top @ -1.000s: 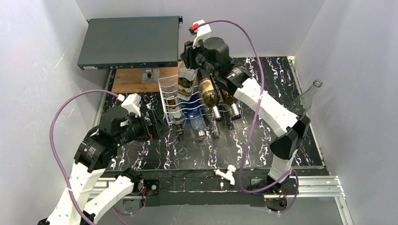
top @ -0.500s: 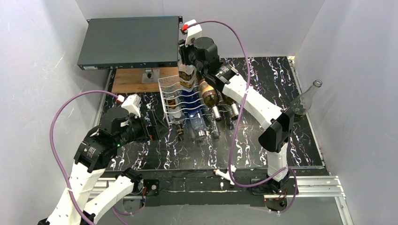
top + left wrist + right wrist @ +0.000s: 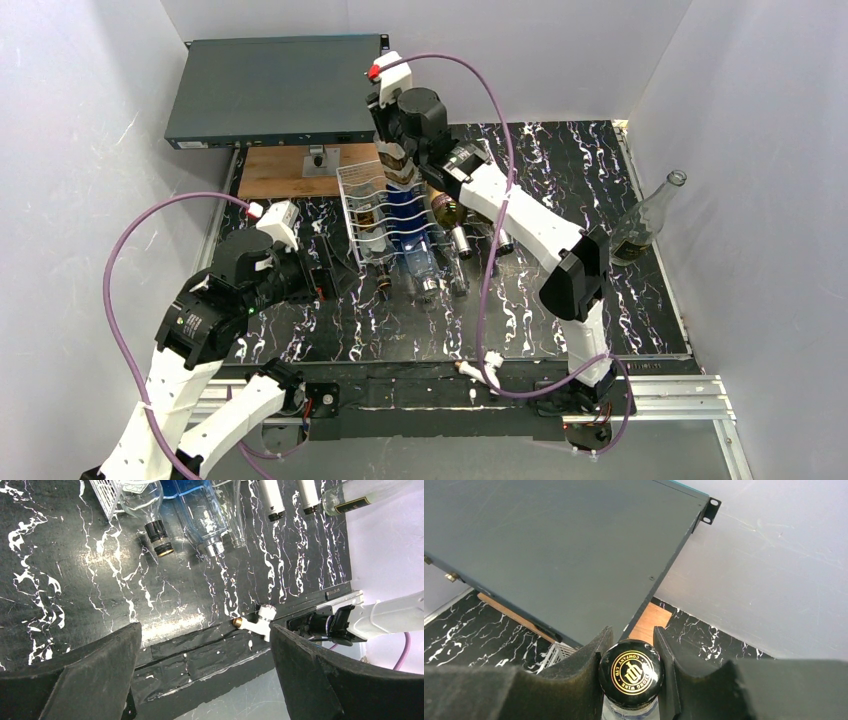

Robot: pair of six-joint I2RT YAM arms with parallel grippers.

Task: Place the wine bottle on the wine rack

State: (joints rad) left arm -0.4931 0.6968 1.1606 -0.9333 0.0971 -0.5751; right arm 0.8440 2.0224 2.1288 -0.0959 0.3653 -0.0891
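My right gripper (image 3: pixel 631 636) pinches the wine bottle (image 3: pixel 631 672) just under its round black cap with gold print, above the 12 o'clock end of the white wire wine rack (image 3: pixel 352 195). Five bottles (image 3: pixel 200 510) lie there, necks toward 6 o'clock. One clear glass bottle (image 3: pixel 648 215) stands at 3 o'clock. My left gripper (image 3: pixel 205 630) is spread wide and holds nothing.
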